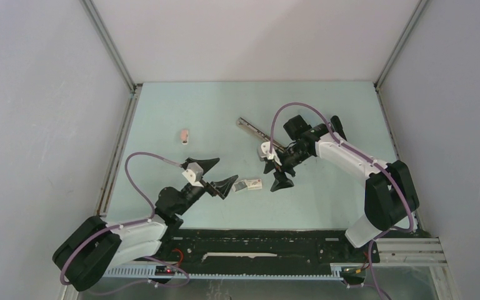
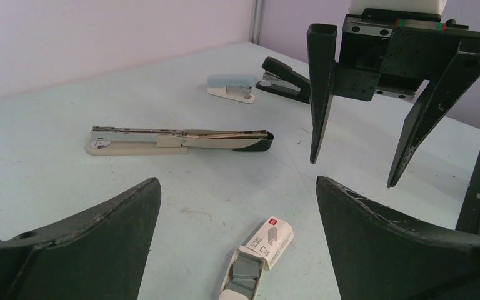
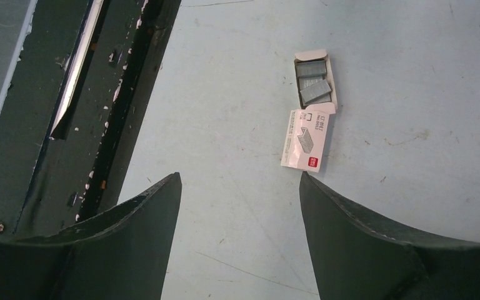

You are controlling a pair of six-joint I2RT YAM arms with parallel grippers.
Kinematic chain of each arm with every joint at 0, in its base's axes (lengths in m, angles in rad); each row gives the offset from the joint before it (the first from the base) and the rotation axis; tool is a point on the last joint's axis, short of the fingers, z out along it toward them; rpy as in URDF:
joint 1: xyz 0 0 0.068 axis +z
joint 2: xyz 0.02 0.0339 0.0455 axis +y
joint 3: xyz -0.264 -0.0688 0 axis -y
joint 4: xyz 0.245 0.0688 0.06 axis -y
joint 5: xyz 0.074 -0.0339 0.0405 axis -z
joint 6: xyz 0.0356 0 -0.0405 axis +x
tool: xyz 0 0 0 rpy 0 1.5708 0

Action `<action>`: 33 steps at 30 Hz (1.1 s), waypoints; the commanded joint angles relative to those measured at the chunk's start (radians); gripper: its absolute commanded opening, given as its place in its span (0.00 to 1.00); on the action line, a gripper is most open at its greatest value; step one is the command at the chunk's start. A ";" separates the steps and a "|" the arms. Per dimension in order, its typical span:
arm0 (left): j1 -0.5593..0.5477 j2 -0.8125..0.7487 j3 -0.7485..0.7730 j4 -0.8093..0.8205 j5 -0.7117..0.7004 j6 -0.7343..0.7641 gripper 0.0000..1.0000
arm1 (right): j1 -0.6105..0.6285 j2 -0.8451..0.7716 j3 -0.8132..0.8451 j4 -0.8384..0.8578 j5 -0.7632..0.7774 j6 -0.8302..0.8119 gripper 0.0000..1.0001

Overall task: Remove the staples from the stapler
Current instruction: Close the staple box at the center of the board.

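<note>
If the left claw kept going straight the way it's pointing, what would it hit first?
Probably the right gripper, just ahead of the left gripper; depth is unclear.

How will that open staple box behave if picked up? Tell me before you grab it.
The staple box looks like thin card, so it is probably light and would crush under a firm squeeze. Its tray is slid out with staples lying loose and askew, so tilting would likely spill them. Lying flat, it should slide, not roll.
</note>
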 commanded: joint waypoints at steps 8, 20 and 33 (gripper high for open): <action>-0.007 -0.029 -0.121 -0.010 -0.011 0.005 1.00 | 0.008 0.006 0.005 -0.012 -0.027 -0.024 0.78; -0.006 -0.036 -0.122 -0.018 -0.005 0.002 1.00 | 0.011 0.007 0.005 -0.014 -0.025 -0.027 0.78; -0.007 -0.028 -0.114 -0.036 0.000 0.007 1.00 | 0.013 0.007 0.006 -0.023 -0.021 -0.038 0.78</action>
